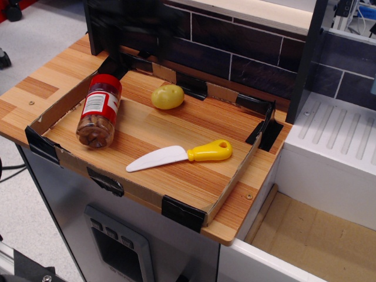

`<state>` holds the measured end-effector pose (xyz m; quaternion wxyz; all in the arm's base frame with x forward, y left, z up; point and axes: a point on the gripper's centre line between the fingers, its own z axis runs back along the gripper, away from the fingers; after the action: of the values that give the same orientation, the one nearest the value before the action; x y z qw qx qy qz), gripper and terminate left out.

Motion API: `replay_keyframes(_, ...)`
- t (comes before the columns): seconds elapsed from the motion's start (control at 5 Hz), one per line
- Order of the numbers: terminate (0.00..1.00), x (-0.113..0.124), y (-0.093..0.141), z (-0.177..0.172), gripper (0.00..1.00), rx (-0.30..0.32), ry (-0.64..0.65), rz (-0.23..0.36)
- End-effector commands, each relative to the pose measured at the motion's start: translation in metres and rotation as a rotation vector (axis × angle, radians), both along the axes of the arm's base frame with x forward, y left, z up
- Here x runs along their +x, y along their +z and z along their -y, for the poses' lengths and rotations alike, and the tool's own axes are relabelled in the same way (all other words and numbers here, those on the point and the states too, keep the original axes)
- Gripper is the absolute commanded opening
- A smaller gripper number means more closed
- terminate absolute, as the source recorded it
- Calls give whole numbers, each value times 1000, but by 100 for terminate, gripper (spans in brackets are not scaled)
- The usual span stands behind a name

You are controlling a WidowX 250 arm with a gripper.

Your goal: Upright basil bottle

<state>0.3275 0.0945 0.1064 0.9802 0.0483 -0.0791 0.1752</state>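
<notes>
The basil bottle point(98, 111) lies on its side at the left of the cardboard-walled tray point(229, 188). It is a clear jar with a red cap pointing to the back, a red-and-white label and brownish contents. Its base faces the front. My gripper point(138, 35) shows only as a dark motion blur at the top left, above the tray's back left corner and behind the bottle. It is well apart from the bottle. Its jaws are too smeared to read.
A yellow potato-like toy point(167, 96) lies at the tray's back middle. A toy knife point(182, 155) with a white blade and yellow handle lies in front. A dark brick wall point(247, 47) rises behind the tray. A white ribbed drainer point(335, 129) stands at the right.
</notes>
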Motion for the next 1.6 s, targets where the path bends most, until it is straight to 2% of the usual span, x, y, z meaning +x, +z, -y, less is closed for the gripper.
replay_keyframes(0.0,0,19,1,-52,100,-6,125,-39)
replay_keyframes(0.2,0,21,-11,-61,100,-29,153,-68)
replay_keyframes(0.4,0,15,-23,-62,100,-29,128,-60)
replay_keyframes(0.6,0,12,-34,-65,100,6,103,-17)
replay_keyframes(0.8,0,15,-46,-67,100,16,111,-9)
replay_keyframes(1.2,0,12,-62,-64,100,14,129,-17)
replay_keyframes(1.4,0,11,-67,-63,100,21,149,-42)
